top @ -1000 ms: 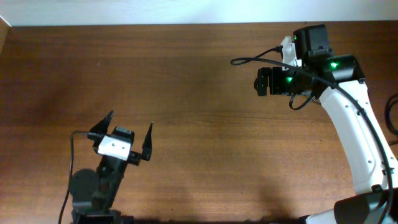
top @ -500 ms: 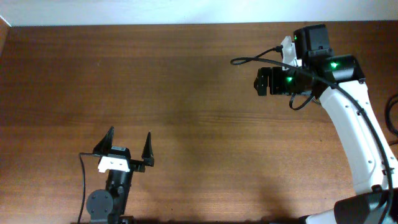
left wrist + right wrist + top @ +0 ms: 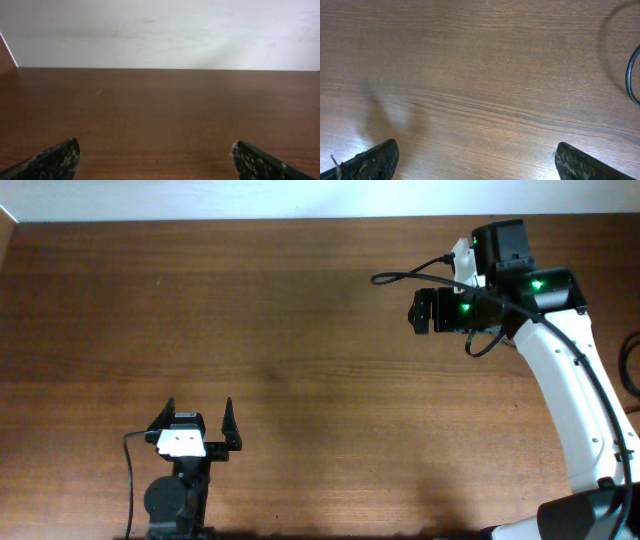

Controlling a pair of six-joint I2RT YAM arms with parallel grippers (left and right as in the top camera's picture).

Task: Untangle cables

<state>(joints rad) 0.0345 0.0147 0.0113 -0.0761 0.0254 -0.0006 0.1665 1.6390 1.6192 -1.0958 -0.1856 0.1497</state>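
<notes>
Overhead cam: left gripper (image 3: 197, 410) is sitting near-left and right gripper (image 3: 475, 161) is hanging far-right, both w/ jaws standing wide apart, holding nothing. No cables are showing on table (image 3: 300, 330), so direction, axis & nearer arm can't be told.

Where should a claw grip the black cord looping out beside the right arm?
At the cord where its loop bends farthest out, coming from the middle of the table: there it arcs clear of the right arm. It looks like the arm's own wiring; no loose cables show.
</notes>
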